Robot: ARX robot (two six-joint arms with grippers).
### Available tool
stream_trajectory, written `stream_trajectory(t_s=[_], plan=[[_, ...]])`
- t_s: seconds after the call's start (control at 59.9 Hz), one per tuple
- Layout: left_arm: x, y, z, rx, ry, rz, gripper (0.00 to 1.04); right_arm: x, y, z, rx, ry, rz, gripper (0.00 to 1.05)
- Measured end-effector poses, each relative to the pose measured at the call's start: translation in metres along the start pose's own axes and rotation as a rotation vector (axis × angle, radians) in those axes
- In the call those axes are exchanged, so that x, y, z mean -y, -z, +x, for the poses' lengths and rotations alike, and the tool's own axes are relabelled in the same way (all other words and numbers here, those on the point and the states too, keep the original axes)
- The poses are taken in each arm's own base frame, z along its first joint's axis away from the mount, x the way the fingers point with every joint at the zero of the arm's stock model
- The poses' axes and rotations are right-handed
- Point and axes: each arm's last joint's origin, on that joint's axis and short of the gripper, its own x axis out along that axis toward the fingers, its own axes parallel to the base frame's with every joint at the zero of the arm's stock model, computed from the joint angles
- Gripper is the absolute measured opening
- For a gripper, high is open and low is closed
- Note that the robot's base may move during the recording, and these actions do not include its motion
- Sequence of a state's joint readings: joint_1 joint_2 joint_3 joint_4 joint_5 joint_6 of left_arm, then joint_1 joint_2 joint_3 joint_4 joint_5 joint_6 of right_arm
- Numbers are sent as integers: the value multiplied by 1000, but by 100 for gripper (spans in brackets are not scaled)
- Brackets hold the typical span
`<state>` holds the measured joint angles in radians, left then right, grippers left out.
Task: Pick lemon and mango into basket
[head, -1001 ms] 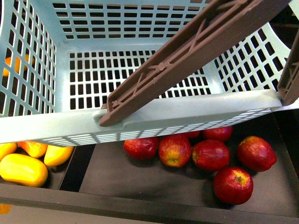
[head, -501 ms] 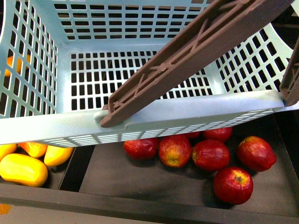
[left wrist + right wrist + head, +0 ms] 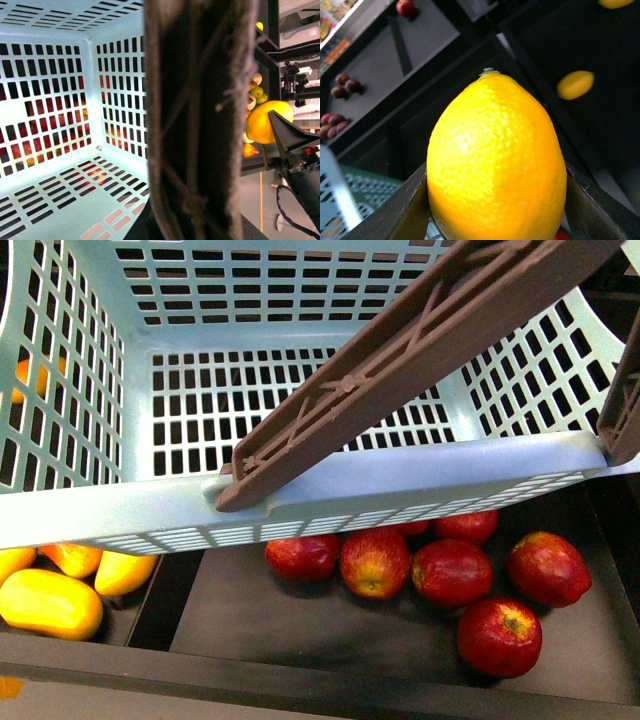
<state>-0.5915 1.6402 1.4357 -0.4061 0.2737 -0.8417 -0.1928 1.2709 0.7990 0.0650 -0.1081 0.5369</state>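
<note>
The basket (image 3: 120, 512) fills most of the front view. You have it raised and tipped, mouth toward the robot, likely so fruit can drop straight in. It is empty inside. Its brown handle (image 3: 400, 370) runs diagonally across the opening. In the left wrist view the handle (image 3: 200, 125) sits right against the lens, so the left gripper probably carries the basket by it. The left fingers are hidden, so you cannot tell whether they are clamped.

Below the basket is a dark tray (image 3: 300, 635) with red apples (image 3: 452, 572) in it; ignore those. In the next bin to the left, at the front edge, lies a long yellow fruit, likely the mango (image 3: 48, 603), not picked yet.

The lemon (image 3: 495, 160) is in the air, outside the basket's side wall in the left wrist view. The right gripper (image 3: 496, 172) has its fingers (image 3: 407, 212) pinching the lemon on both flanks, stem end out. The next step is probably carrying it over the rim and clear of the handle.
</note>
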Motion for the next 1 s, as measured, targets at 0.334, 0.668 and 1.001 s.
stream_trajectory(t_s=[0.334,0.668,1.001], plan=[[0,0,0,0,0,0,5,-91,49,5,-120,-203,-145,63],[0,0,0,0,0,0,5,-113,79,8,-199,-255,-196,65],[0,0,0,-2,1,2,5,-112,81,6,-190,-254,-182,96]])
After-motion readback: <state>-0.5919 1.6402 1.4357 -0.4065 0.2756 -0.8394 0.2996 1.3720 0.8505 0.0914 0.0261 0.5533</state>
